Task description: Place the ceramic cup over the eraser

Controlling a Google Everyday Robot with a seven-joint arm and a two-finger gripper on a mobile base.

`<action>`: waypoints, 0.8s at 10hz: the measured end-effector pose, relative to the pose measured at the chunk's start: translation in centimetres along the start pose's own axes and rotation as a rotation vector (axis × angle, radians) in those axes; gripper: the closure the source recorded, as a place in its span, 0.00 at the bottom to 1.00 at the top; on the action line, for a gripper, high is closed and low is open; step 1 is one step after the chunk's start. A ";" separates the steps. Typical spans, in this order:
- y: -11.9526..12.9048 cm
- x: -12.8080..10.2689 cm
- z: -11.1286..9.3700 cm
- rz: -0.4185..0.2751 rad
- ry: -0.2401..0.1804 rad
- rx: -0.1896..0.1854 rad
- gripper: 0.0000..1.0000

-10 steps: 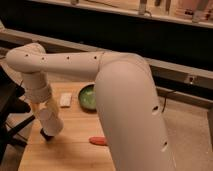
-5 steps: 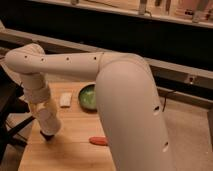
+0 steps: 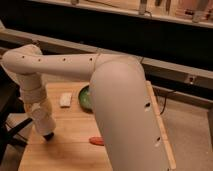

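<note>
The ceramic cup is a wide green glazed vessel with a darker rim; it stands on the wooden table and is partly hidden behind my white arm. The eraser, a small whitish flat block, lies just left of the cup, apart from it. My gripper hangs at the end of the white forearm, well above the table at the left, in front of and below the eraser. Its tip is dark.
A small red-orange object lies on the table near the front, beside my arm. My bulky white arm covers the table's right part. A dark counter and ledge run behind. The table's right edge borders the floor.
</note>
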 end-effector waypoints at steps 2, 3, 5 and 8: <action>-0.2 0.0 0.7 -0.012 -0.025 -0.006 0.99; -0.5 -0.1 0.9 -0.018 -0.032 -0.009 0.94; -0.2 -0.1 1.4 -0.012 -0.049 -0.009 0.70; -0.2 -0.2 1.8 -0.015 -0.052 0.012 0.42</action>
